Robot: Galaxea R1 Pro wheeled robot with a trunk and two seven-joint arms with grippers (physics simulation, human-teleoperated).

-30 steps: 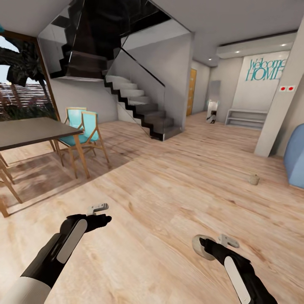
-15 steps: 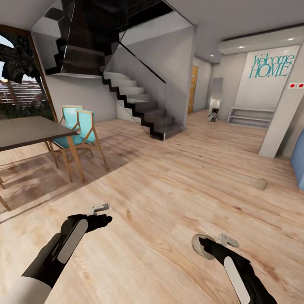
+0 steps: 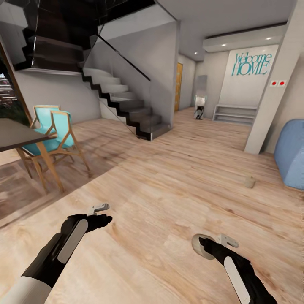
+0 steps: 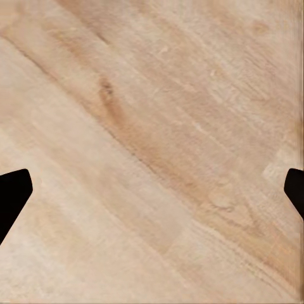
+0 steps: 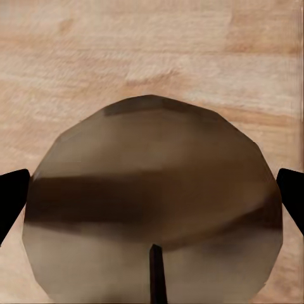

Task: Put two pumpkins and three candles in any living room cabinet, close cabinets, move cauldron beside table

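A: Where do the candles stand?

B: One candle [image 3: 202, 245], a pale beige stub with a dark wick, sits between the fingers of the right gripper [image 3: 205, 245] at the near right. In the right wrist view the candle [image 5: 152, 202] spans the whole gap from one black fingertip [image 5: 12, 199] to the other, so that claw is clenched on it, above the wooden floor [image 3: 169, 190].

A: Any other?

B: A second candle [image 3: 249, 182] stands on the floor farther off to the right, near the blue seat [image 3: 291, 158] and the foot of a white pillar [image 3: 270, 97].

A: And the left arm?

B: The left gripper [image 3: 101, 213] hangs at the near left with nothing in it. The left wrist view shows its fingertips [image 4: 14, 193] wide apart at the picture's edges, bare floor planks [image 4: 152, 139] between them: released.

A: What lies around?

B: At the far left, a dark dining table [image 3: 17, 134] with teal chairs [image 3: 52, 131]. Behind them a staircase [image 3: 126, 105] with a glass rail climbs to the left. On the far right wall, teal lettering [image 3: 252, 64] reads "Welcome HOME", with a low white shelf [image 3: 234, 113] beneath.
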